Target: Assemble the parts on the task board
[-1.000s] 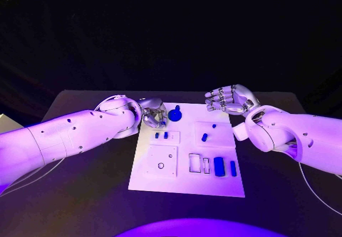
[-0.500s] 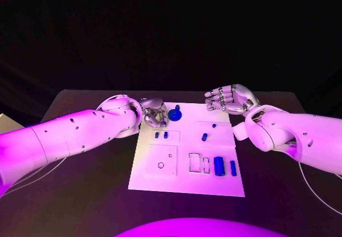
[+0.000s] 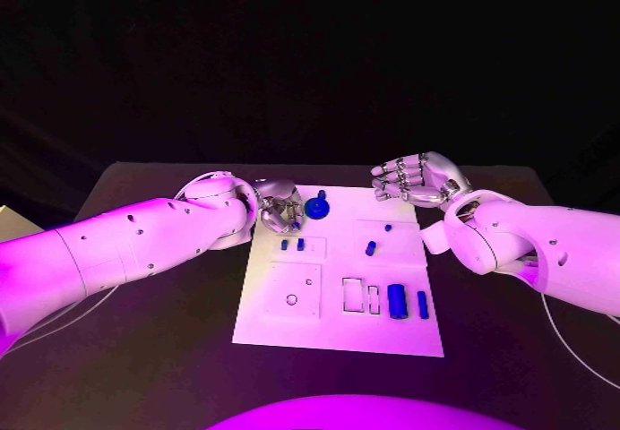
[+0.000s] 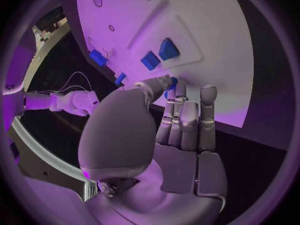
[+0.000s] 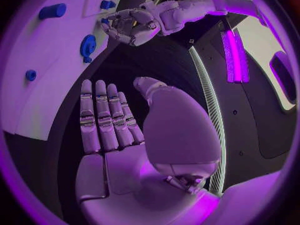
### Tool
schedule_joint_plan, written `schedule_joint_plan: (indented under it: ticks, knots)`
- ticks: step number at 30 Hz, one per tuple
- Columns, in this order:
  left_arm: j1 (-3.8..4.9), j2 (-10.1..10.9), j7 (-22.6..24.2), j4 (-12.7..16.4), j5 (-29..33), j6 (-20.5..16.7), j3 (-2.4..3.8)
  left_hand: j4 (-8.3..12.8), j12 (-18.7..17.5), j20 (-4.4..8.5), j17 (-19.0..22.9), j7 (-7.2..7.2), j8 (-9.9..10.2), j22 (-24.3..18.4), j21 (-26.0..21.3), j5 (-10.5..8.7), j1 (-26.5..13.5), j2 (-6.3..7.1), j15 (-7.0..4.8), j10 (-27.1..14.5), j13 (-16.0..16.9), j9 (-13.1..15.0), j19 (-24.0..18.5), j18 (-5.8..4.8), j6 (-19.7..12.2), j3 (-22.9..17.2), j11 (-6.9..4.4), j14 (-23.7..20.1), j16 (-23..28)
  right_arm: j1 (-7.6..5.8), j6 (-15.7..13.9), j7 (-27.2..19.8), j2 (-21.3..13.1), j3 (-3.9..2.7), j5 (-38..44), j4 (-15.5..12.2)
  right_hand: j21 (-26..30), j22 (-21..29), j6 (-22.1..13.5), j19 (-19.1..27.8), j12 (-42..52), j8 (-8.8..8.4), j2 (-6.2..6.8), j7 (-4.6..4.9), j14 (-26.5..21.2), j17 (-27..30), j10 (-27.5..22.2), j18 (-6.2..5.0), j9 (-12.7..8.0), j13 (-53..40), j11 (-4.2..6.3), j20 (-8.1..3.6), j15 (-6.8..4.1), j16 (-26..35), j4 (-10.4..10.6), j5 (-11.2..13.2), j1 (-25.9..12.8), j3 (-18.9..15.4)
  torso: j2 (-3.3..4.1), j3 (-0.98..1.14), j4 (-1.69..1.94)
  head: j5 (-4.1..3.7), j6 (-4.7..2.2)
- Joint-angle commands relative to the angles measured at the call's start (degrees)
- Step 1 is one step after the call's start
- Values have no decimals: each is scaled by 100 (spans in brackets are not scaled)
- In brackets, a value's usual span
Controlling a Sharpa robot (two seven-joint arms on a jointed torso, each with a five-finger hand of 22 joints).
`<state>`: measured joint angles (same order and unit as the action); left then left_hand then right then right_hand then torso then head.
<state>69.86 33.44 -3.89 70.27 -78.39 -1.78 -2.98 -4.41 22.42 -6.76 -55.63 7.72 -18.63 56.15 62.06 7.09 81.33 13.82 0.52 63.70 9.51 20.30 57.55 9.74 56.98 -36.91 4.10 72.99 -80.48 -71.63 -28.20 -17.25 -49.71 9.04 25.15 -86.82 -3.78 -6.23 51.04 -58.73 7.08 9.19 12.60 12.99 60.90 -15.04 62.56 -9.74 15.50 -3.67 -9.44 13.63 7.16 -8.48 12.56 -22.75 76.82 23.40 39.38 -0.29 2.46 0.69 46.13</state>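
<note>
I have the left hand (image 3: 277, 211) at the far left corner of the task board (image 3: 339, 336), fingers curled and its fingertips (image 4: 170, 83) right at a small blue part there, though I cannot tell whether it is pinched or only touched. The blue gear (image 3: 316, 210) lies just beside that hand, and the right hand (image 3: 416, 182) hovers off the board's far right corner, fingers loosely spread and holding nothing. I judge this a pick-up step; next I need a firm pinch before lifting toward a socket.
</note>
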Motion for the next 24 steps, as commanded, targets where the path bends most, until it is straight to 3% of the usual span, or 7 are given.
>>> schedule_joint_plan:
  ticks: [1, 18, 24]
  knots:
    - [-9, -4, -32, 4, -67, 182, -10, 40, -19, 1, -1, 0, 4, 5, 34, -24, 40, -2, 5, 39, -1, 9, 29, -62, 30, -9, -5, 39, -30, 3, 66, -78, 2, -2, 38, -7, -31, 5, 45, -36, -39, -28, -24, 22, 35, 6, 33, -83, -7, 2, -13, -17, 1, 30, -36, -33, -13, 3, 3, 2, 3, 0, -2]
    - [-40, -39, 41, -41, -58, 23, -53, 52, -45, -3, 0, 3, 24, 22, 45, -37, 18, 12, 7, 62, 11, 15, 32, -65, 39, 16, -1, 37, -36, 3, 71, -79, 2, -2, 38, -3, -31, 5, 45, -36, -39, -28, -24, 22, 35, 6, 33, -83, -7, 2, -13, -17, 1, 30, -36, -33, -13, 3, 0, 5, -2, 11, 5]
    - [-53, -22, 54, -44, -29, -96, -58, 78, -137, -20, 75, 48, 184, -19, -1, -37, -9, 50, 38, 40, 33, -18, -40, -53, -135, 36, 34, -16, -27, 3, 64, -82, 2, -2, 38, -4, -31, 19, 47, -37, -43, -32, -22, 23, 37, 11, 34, -83, -8, 2, -14, -16, 2, 38, -38, -33, -23, 9, -2, 5, 1, 12, -13]
